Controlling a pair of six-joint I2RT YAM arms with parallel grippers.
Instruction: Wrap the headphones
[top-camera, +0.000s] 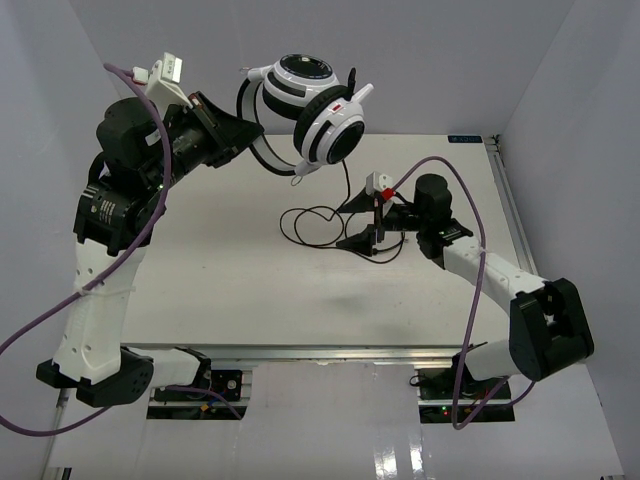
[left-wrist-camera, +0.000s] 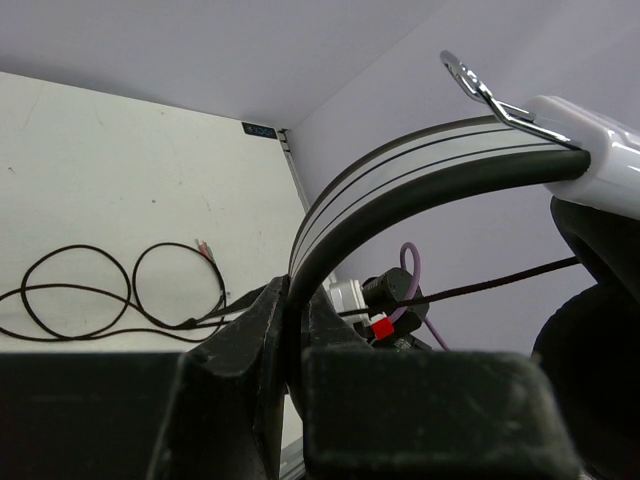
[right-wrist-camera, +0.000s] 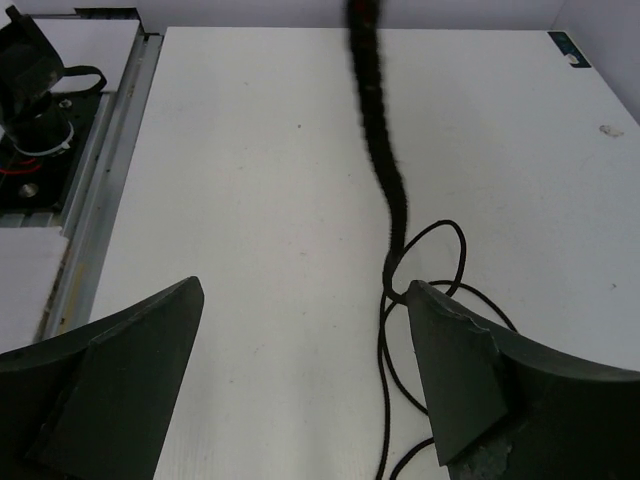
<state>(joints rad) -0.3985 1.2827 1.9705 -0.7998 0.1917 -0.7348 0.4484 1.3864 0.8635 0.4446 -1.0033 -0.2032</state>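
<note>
The headphones (top-camera: 322, 105) trail a thin black cord (top-camera: 305, 225) down to the bench (top-camera: 220, 290), where it lies in loose loops. The right gripper (top-camera: 358, 223) sits well above those loops, jaws spread wide, and the cord runs between them unpinched. Farther back, high above the bench, the left gripper (top-camera: 245, 130) is clamped on the black headband (left-wrist-camera: 400, 180), with the earcups (top-camera: 330, 125) hanging free to its right.

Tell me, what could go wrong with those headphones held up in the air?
1. The left end effector pinches only the headband of the headphones; the earcups could swing or slip free.
2. The cord, loosely coiled, runs close by one finger of the open right end effector; closing might miss it or tangle it.
</note>
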